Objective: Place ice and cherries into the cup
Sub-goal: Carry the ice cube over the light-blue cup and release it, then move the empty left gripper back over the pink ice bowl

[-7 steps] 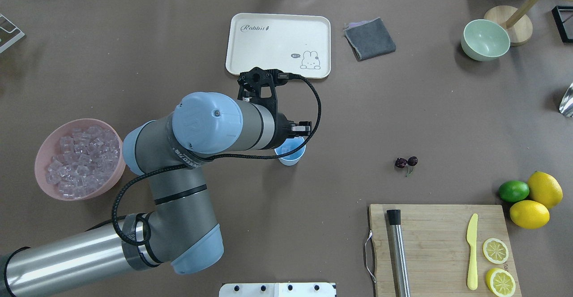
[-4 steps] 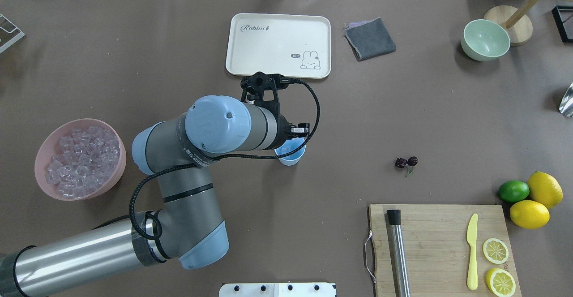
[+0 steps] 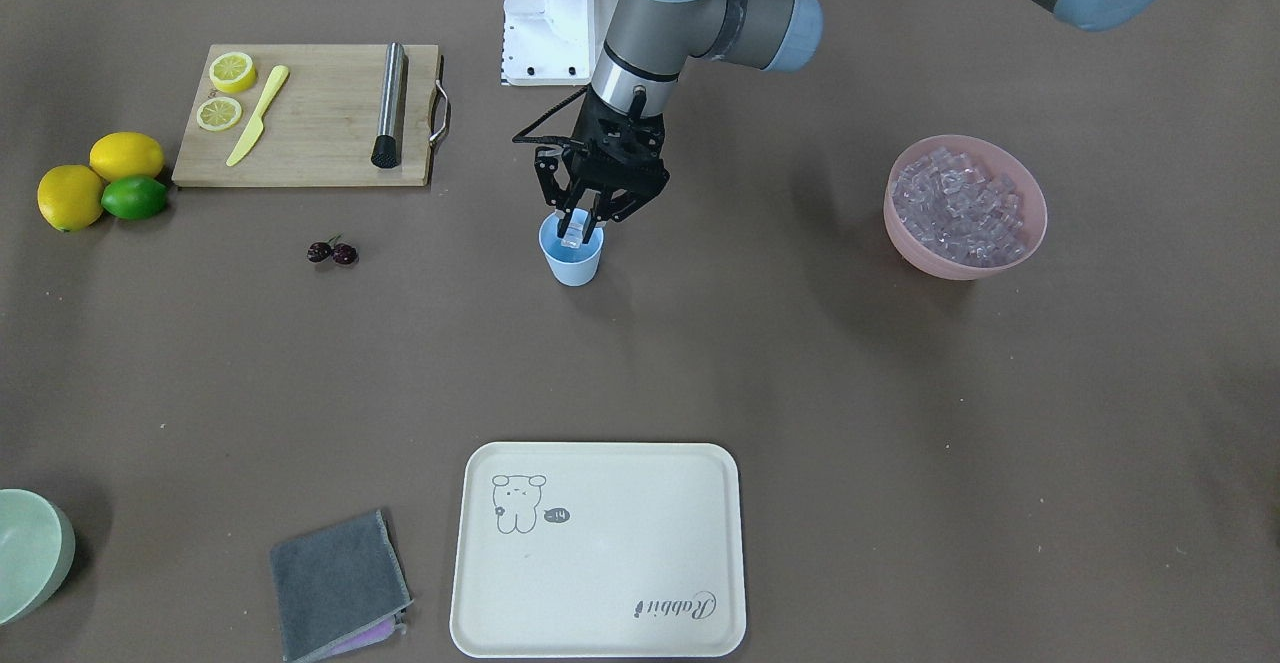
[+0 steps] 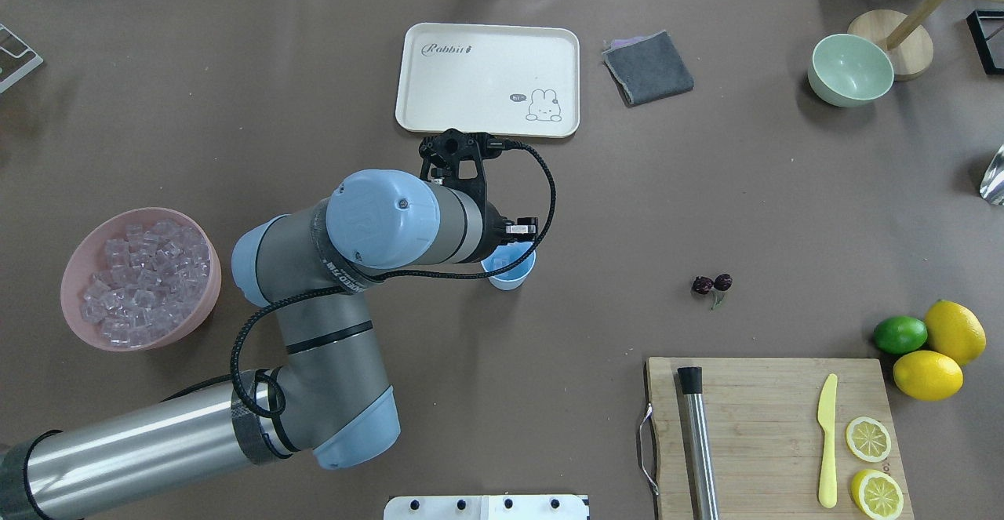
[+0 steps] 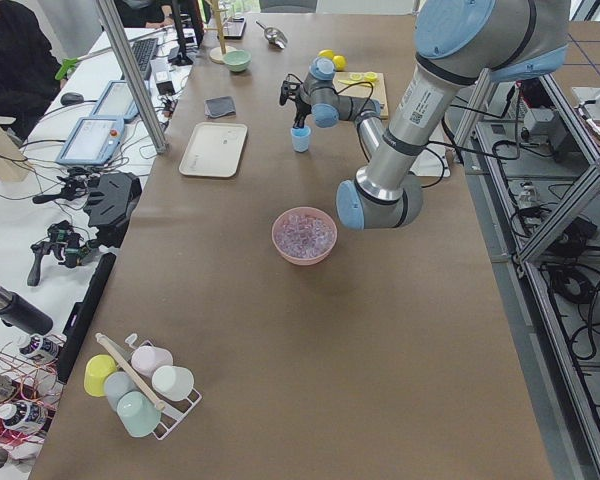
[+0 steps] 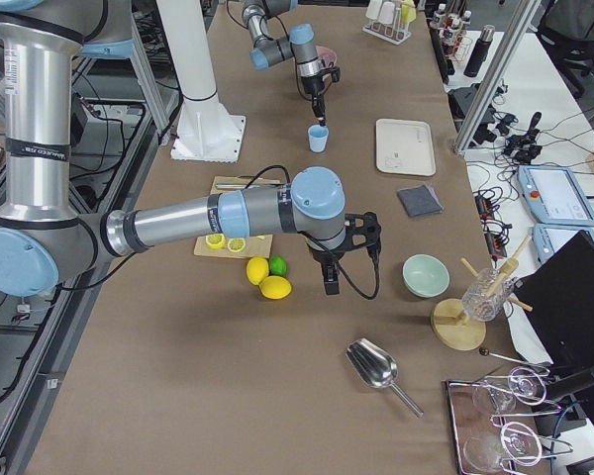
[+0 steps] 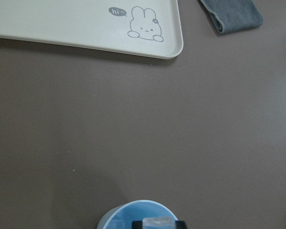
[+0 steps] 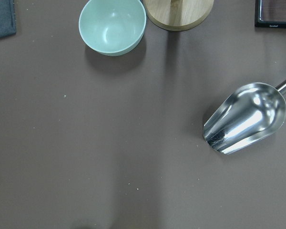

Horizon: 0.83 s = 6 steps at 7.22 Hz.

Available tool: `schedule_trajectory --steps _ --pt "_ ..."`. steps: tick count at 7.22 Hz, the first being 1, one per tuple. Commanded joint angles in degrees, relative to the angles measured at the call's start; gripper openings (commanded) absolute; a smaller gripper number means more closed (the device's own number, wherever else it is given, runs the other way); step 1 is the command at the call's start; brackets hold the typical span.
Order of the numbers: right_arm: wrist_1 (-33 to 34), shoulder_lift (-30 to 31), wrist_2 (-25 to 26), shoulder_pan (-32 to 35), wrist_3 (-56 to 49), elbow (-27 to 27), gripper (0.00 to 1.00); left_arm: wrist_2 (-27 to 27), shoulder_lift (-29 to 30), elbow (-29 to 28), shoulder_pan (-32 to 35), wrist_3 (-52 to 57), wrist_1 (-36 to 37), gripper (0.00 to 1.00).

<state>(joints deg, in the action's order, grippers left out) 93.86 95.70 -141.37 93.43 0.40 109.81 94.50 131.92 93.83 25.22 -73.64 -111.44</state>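
The left arm (image 4: pixel 384 218) reaches out over the middle of the table, and its left gripper (image 3: pixel 582 223) points down at a slant at the cup (image 3: pixel 572 265). The fingers are clenched on one ice cube (image 7: pixel 159 222), which hangs over the cup's mouth inside the rim line. The coming move turns on that. The cup lies directly under the cube, so letting go should drop it in with no sideways travel. The cup stands upright and alone on bare table. Whether ice already lies in it is too small to tell.

The right arm (image 6: pixel 247 213) hangs at the far right end, and its right gripper (image 6: pixel 331 282) shows only in a side view, so I cannot tell whether it is open. The cherries (image 3: pixel 332 253) lie on the table well to the right of the cup. By my judgement that makes them the right arm's reach.

Counted:
- two arms
- one tray (image 3: pixel 600 603)
- one board (image 3: pixel 320 123)
- one pink bowl (image 3: pixel 960 268) at the left, heaped with ice (image 3: pixel 955 208), too many cubes to count
- one green bowl (image 8: pixel 112 24)
- one cup
- two lemons (image 3: pixel 127 155)
- one lime (image 3: pixel 133 197)
- two lemon slices (image 3: pixel 232 70)
- one pair of cherries
- one cube in the grip
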Motion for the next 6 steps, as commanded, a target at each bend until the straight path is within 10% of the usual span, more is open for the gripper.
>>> schedule_trajectory --steps 1,6 --pt "0.0 -0.1 0.0 0.0 0.0 0.0 1.00 -0.4 -0.4 0.4 0.0 -0.1 0.0 0.97" --pt "0.0 -0.5 -0.4 0.0 0.0 0.1 1.00 6.1 -6.0 19.4 10.8 8.9 27.2 0.97"
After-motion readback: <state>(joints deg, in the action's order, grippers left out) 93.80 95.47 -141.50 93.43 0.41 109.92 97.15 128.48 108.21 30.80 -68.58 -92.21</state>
